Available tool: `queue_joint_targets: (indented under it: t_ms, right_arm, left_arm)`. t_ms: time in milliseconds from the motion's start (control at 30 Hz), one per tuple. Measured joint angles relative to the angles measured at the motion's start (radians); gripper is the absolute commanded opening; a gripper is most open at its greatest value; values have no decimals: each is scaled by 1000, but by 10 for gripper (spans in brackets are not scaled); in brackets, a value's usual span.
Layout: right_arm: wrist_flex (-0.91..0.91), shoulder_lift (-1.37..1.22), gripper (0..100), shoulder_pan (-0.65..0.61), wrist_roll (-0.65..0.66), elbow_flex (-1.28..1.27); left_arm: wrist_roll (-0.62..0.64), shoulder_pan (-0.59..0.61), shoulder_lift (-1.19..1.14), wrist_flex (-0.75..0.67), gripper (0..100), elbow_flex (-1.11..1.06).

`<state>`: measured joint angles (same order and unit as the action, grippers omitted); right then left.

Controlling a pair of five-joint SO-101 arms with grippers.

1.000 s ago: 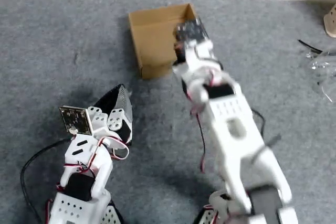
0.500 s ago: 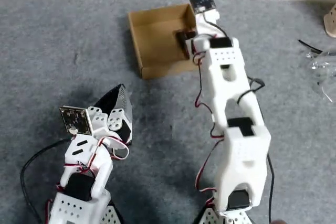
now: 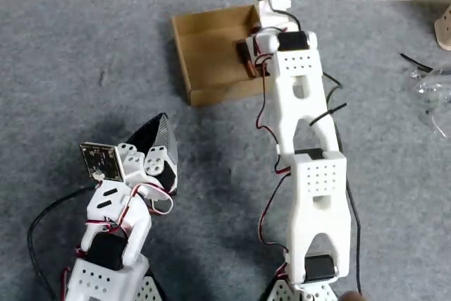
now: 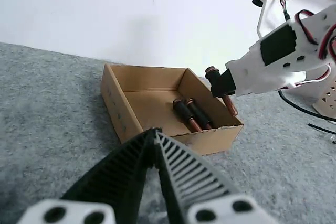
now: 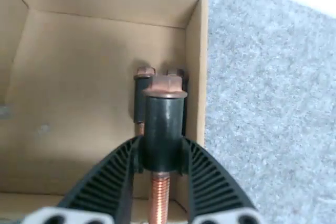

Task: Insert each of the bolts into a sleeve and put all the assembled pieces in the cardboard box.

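Observation:
The cardboard box (image 3: 208, 47) lies open near the table's far edge. Two assembled pieces (image 4: 190, 114), black sleeves with copper bolts, lie side by side on its floor against the right wall (image 5: 195, 66). My right gripper (image 5: 161, 148) is shut on a third assembled piece (image 5: 162, 121), a black sleeve with the copper bolt head on top and the thread sticking out below. It hangs above the box's right wall, over the two pieces (image 5: 140, 95). In the high view this gripper (image 3: 248, 59) is at the box's right side. My left gripper (image 3: 162, 130) is shut and holds nothing, well short of the box (image 4: 157, 106).
Grey carpet covers the table. Clear plastic and black wires (image 3: 426, 82) lie at the far right. The right arm (image 3: 303, 125) stretches across the middle toward the box. A white wall runs behind the box.
The right arm has stretched out and straightened, carrying the assembled piece farther over the box's right wall. The left arm has kept still.

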<state>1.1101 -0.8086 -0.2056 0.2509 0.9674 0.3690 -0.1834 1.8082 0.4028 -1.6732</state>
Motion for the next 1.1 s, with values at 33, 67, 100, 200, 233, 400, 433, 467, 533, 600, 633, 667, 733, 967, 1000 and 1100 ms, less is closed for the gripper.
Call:
queue_joint_targets:
  t_ms: [33, 67, 100, 200, 233, 400, 433, 467, 533, 600, 633, 667, 733, 967, 1000, 1100]
  right_arm:
    - [9, -8, 4, -3, 0, 21]
    - [15, -17, 4, -8, 0, 37]
    - [18, -26, 4, -14, 0, 49]
    - [18, -54, 4, -34, 0, 63]
    - [18, -66, 4, -37, 0, 63]
    - [18, -146, 4, -41, 0, 63]
    - [18, -161, 5, -41, 0, 63]
    - [18, -176, 10, -41, 0, 63]
    - [18, -203, 51, -41, 0, 63]
    - [18, -219, 118, -41, 0, 63]
    - [18, -221, 149, -41, 0, 63]
    - [18, -221, 175, -43, 0, 63]
    - [18, -221, 196, -43, 0, 63]
    - [23, -221, 196, -46, -2, 71]
    - [38, -221, 196, -46, 0, 71]
    - [91, -221, 196, -46, 0, 112]
  left_arm:
    - [0, 0, 0, -3, 8, 0]
    - [0, 0, 0, -5, 8, 0]
    - [0, 0, 0, -6, 8, 0]
    - [0, 0, 0, -6, 8, 0]
    - [0, 0, 0, -6, 8, 0]
    - [0, 0, 0, -6, 8, 0]
    - [0, 0, 0, -6, 8, 0]
    - [0, 0, 0, -6, 8, 0]
    - [0, 0, 0, -6, 8, 0]
    - [-6, -2, 0, -6, 8, 0]
    - [-20, -6, 0, -6, 8, 0]
    - [-40, -15, 0, -6, 7, 0]
    - [-60, -34, 0, -6, 7, 0]
    - [-60, -35, 0, -6, 7, 0]
    - [-60, -35, 0, -6, 7, 0]
    - [-60, -31, 0, -6, 7, 0]
